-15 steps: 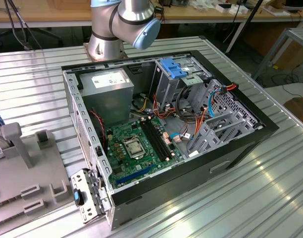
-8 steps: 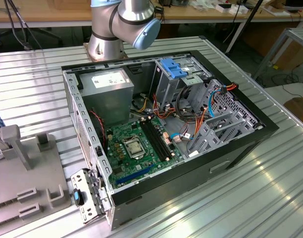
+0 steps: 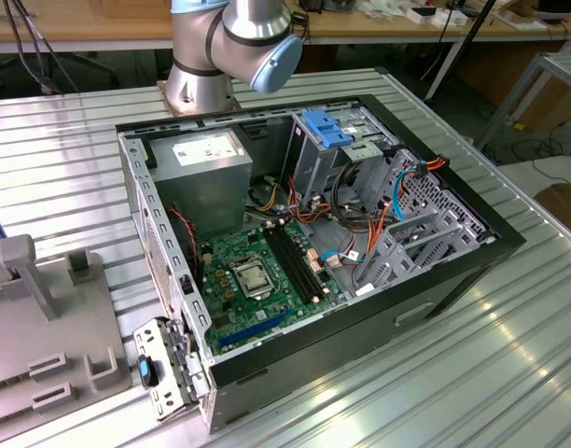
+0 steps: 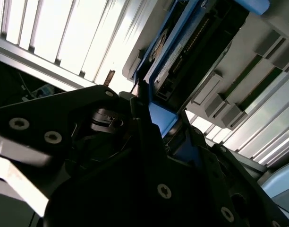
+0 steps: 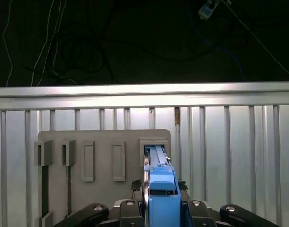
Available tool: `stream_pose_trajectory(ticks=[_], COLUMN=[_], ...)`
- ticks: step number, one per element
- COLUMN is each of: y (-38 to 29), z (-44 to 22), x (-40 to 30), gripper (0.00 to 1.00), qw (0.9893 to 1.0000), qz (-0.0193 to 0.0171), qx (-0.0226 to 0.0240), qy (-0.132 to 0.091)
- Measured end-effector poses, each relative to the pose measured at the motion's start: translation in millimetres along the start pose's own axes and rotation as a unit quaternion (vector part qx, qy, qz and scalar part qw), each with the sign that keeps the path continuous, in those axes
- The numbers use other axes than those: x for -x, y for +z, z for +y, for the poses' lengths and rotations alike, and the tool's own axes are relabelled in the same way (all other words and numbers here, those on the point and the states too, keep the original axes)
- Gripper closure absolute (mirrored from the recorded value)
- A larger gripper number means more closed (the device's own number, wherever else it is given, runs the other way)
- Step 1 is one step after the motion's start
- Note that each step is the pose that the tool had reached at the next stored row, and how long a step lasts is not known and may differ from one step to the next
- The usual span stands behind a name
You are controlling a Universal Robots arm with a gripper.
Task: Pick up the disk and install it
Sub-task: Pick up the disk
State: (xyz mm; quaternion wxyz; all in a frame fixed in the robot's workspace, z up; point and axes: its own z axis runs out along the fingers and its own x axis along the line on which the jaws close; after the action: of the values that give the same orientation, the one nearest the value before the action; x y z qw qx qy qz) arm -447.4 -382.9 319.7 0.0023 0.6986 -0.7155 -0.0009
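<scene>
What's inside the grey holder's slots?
The disk stands on edge in one slot of the grey holder; the others look empty. Its lower part is hidden in the slot.

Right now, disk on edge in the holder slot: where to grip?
Take the disk by its blue-framed end that sticks out of the grey holder, pinched across its two flat faces, coming in straight along its plane. Standing on edge in there, it leaves nothing else free.
</scene>
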Motion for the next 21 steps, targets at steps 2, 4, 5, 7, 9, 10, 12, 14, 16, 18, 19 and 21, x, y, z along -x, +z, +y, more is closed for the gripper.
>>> stream_pose_trajectory(ticks=[2,4,5,7,9,10,12,14,16,18,19,21], y=[-5.0,-11.9,-14.9,-21.4,-29.2,-31.6,-43.2,-45.0,-45.0,-45.2,-45.2,-45.2], z=[0.0,0.0,0.0,0.0,0.1,0.1,0.1,0.1,0.1,0.1,0.1,0.1], x=[0.0,0.0,0.0,0.0,-0.1,-0.1,-0.1,-0.1,-0.1,-0.1,-0.1,-0.1], gripper=[0.63,0.63,0.63,0.63,0.63,0.63,0.63,0.63,0.63,0.63,0.63,0.63], qw=[1.0000,1.0000,1.0000,1.0000,1.0000,1.0000,1.0000,1.0000,1.0000,1.0000,1.0000,1.0000], qz=[0.0000,0.0000,0.0000,0.0000,0.0000,0.0000,0.0000,0.0000,-0.0001,0.0000,0.0000,0.0000], qx=[0.0000,0.0000,0.0000,0.0000,0.0000,0.0000,0.0000,-0.0001,-0.0001,0.0000,0.0000,0.0000], qy=[0.000,0.000,0.000,0.000,0.001,0.001,0.001,0.001,0.001,0.001,0.001,0.001])
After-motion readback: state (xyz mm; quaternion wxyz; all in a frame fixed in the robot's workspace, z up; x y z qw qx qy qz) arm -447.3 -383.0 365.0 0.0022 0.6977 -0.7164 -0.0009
